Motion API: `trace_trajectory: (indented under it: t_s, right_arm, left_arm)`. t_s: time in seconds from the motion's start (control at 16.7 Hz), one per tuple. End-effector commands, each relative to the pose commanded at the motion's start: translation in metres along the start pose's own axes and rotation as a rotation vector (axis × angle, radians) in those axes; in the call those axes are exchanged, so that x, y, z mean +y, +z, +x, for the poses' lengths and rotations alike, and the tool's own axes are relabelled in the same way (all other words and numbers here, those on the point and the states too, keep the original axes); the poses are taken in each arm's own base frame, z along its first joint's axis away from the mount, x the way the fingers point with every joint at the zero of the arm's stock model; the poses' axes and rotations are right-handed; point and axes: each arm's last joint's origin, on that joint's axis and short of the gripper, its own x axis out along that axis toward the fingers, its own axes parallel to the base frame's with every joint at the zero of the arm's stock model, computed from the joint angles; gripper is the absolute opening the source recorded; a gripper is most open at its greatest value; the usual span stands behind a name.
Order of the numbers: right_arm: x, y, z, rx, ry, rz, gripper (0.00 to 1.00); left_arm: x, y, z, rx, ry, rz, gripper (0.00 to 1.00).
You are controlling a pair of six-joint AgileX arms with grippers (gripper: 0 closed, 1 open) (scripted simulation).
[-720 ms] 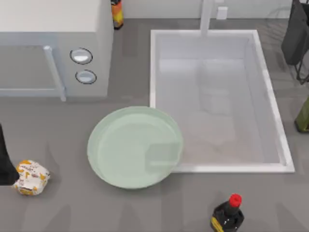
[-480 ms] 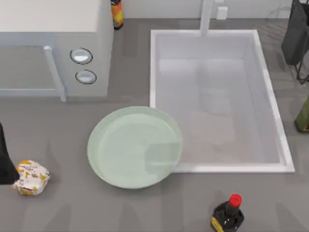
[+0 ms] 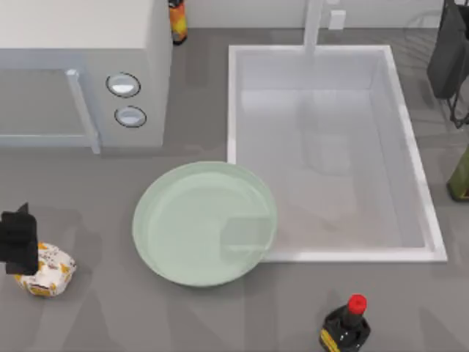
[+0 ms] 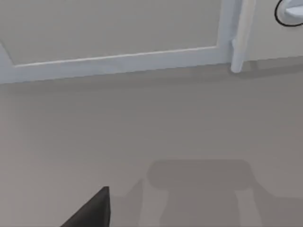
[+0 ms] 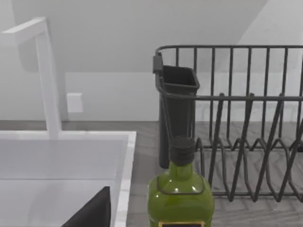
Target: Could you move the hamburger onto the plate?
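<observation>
Top view, left edge: the left gripper [image 3: 19, 242] is a dark block directly over the upper-left part of the hamburger [image 3: 50, 271], which lies on the grey counter near the table's left edge, well apart from the plate [image 3: 205, 223]. Whether its fingers are spread or closed cannot be told; the left wrist view gives one dark fingertip over bare counter, with the microwave [image 4: 118, 28] door and handle beyond. Judgement: the step in hand is the approach to grasp. The gripper appears offset toward the wrapper's edge, so it should be centred over the lump before descending, jaws wide enough to straddle the crumpled paper, then closed gently; the wrapper looks soft and could slip or deform. The plate sits empty at centre, its right rim touching or overlapping the sink [image 3: 410, 161] frame; release should be low and over the plate's middle. A red-capped bottle [image 3: 346, 326] stands at the front, clear of the likely path. The right gripper is parked at far right; its wrist view faces a green bottle [image 5: 181, 191] and dish rack [image 5: 246, 118], and its state cannot be told.
</observation>
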Motion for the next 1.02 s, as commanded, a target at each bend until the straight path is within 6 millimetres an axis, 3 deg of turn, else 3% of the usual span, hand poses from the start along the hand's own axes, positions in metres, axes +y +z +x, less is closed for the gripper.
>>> trace_trajectory:
  t_s: [0.3,0.6,0.78,1.02]
  right_arm:
    - [0.0,0.0,0.0,0.0,0.0,0.0,1.0]
    - [0.0,0.0,0.0,0.0,0.0,0.0,1.0]
    - [0.0,0.0,0.0,0.0,0.0,0.0,1.0]
    - [0.0,0.0,0.0,0.0,0.0,0.0,1.0]
  left_arm:
    - [-0.004,0.033,0.043,0.462,-0.078,0.088,1.0]
    - [-0.013,0.043,0.098,0.846,-0.154,0.164,1.0]
    - [-0.017,0.043,0.119,0.974,-0.182,0.192,1.0]
    - [-0.018,0.043,0.125,1.01,-0.19,0.2,1.0]
